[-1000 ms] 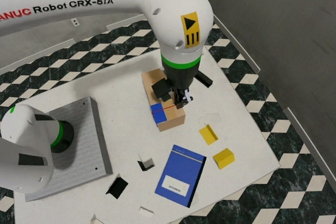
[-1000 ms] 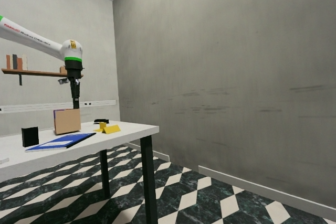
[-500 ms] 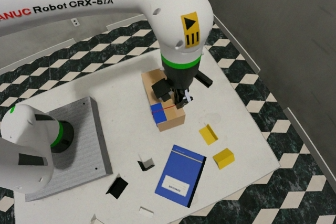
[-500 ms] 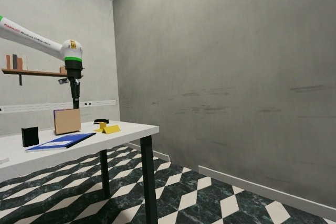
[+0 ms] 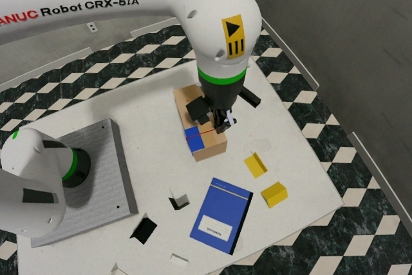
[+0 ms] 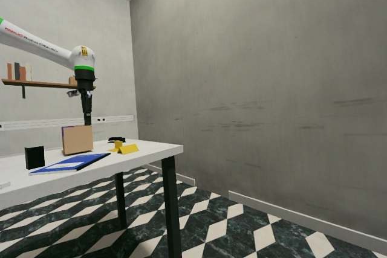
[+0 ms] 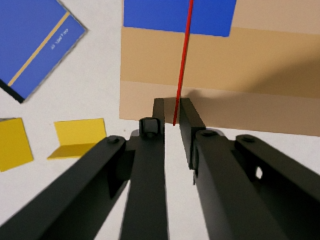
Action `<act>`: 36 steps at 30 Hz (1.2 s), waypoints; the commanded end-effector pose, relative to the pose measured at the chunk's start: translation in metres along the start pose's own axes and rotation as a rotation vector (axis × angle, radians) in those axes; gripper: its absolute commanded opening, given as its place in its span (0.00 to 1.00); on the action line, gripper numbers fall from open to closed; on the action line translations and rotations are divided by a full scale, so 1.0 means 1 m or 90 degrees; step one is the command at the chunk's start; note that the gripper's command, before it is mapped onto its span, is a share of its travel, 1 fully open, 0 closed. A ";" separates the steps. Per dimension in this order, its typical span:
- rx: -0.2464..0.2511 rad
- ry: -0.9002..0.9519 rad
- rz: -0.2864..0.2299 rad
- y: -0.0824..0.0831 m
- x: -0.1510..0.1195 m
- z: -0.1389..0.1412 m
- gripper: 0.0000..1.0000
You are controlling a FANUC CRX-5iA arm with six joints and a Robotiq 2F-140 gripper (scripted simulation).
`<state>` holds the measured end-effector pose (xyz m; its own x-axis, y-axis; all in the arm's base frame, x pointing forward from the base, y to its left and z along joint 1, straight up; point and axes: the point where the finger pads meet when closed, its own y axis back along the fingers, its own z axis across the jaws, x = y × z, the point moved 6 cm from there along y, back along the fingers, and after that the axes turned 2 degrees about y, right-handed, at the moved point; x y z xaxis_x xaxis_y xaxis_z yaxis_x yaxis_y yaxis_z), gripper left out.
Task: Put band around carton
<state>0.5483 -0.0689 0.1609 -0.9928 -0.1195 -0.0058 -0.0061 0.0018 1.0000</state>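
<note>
The brown carton (image 5: 198, 123) stands on the white table, also in the side view (image 6: 77, 139) and the wrist view (image 7: 220, 75). A blue corner guard (image 5: 194, 138) sits on its near left top edge. A thin red band (image 5: 201, 132) runs across the carton top and over the guard; in the wrist view (image 7: 182, 60) it runs straight from the guard (image 7: 179, 15) toward the fingertips. My gripper (image 5: 223, 128) (image 6: 87, 121) hangs upright at the carton's right top edge. Its fingers stand slightly apart, with the band's end in the gap and daylight on both sides.
A blue book (image 5: 221, 214) lies in front of the carton. Two yellow guards (image 5: 255, 164) (image 5: 273, 194) lie to the right. Black pieces (image 5: 143, 230) (image 5: 179, 201) (image 5: 249, 96) lie about. The grey base plate (image 5: 96, 172) is at the left.
</note>
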 end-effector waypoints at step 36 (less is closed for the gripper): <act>0.000 0.000 -0.001 0.053 0.000 0.000 0.18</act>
<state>0.5480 -0.0688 0.2085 -0.9928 -0.1195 -0.0060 -0.0063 0.0019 1.0000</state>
